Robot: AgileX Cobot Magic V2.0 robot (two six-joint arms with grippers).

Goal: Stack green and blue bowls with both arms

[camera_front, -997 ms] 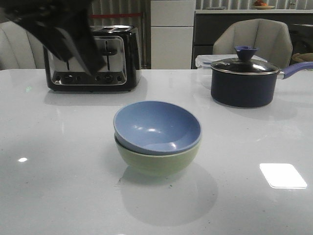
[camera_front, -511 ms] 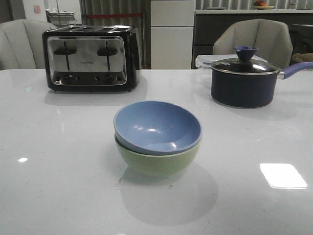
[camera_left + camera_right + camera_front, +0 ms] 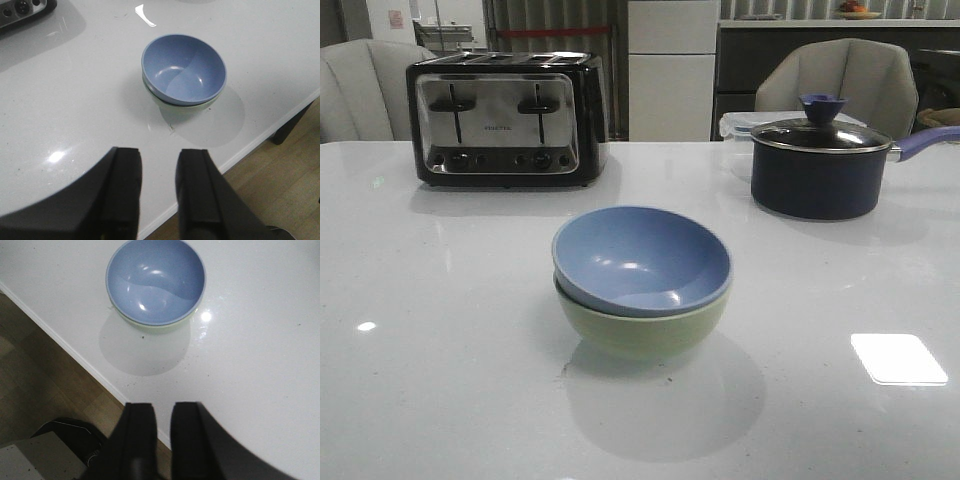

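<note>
The blue bowl (image 3: 642, 258) sits nested inside the green bowl (image 3: 642, 332) at the middle of the white table. The stack also shows in the left wrist view, blue bowl (image 3: 184, 69) over green bowl (image 3: 200, 105), and in the right wrist view, blue bowl (image 3: 156, 280) over green bowl (image 3: 155, 328). My left gripper (image 3: 159, 156) is open and empty, raised well back from the bowls over the table's near edge. My right gripper (image 3: 163, 409) has a narrow gap between its fingers, holds nothing, and hovers over the table edge. Neither arm shows in the front view.
A black and chrome toaster (image 3: 507, 118) stands at the back left. A dark lidded saucepan (image 3: 822, 162) with a purple-blue handle stands at the back right. Chairs stand behind the table. The table's front edge (image 3: 260, 141) and the wooden floor lie below the grippers.
One second ago the left arm was a dark blur at the upper left of the front view. It has since left that view. The bowls have not moved.
</note>
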